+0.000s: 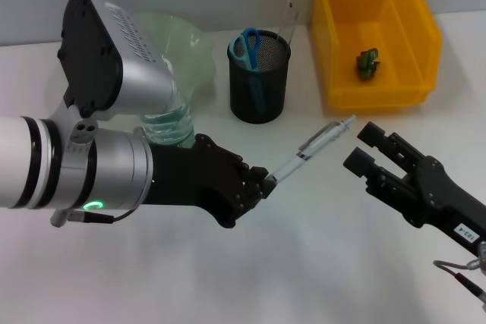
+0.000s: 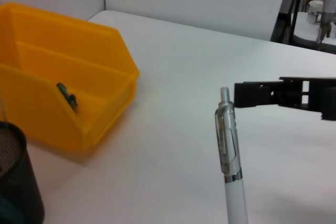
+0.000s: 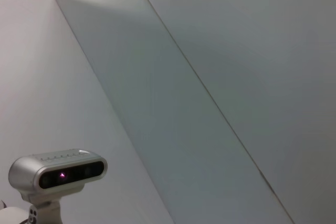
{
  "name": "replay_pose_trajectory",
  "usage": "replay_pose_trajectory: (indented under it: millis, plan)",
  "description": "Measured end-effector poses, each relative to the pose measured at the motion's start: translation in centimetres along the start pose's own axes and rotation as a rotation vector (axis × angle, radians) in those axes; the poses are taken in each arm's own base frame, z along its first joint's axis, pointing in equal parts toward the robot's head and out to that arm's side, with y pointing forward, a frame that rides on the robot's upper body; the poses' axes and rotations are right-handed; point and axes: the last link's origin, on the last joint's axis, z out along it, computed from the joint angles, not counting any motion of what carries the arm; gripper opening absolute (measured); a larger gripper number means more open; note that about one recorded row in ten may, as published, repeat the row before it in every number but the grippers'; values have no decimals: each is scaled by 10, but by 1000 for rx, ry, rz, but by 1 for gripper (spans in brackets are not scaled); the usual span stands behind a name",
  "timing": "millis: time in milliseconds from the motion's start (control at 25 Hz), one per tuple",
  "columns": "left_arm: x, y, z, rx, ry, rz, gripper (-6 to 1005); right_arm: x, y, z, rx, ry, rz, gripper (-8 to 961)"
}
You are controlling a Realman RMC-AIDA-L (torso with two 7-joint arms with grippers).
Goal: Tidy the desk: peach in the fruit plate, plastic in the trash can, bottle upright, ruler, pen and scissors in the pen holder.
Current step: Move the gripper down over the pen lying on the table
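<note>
My left gripper is shut on the lower end of a white and clear pen, which slants up toward the right above the desk. In the left wrist view the pen points up. The black mesh pen holder holds blue scissors and a clear ruler. A clear bottle stands behind my left arm, mostly hidden. The pale green fruit plate lies behind it. The yellow trash can holds a green plastic scrap. My right gripper is open just right of the pen tip. The peach is out of view.
The left wrist view shows the yellow bin, the holder's rim and my right gripper beyond the pen. A grey wall and a small camera fill the right wrist view. White desk surface spreads in front.
</note>
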Motion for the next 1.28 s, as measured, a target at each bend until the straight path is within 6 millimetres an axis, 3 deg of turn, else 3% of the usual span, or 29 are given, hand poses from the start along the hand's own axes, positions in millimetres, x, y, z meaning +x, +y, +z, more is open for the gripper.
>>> replay_pose_trajectory:
  millis: [640,1040,1160,1280]
  plan:
    - [-4,1,5,-31,7,-26,89,9,-6,5,55,27,39,815]
    - [-14,-2,5,-26,-18,-14,16,-17,-20,-39,174,-14,-58,815]
    - [-19,-7,0,-3,11,6,1,-26,-21,-52,201,-21,-89,815]
    - [-28,-8,-11,17,145,72,2,-31,-21,-62,222,-26,-110,815]
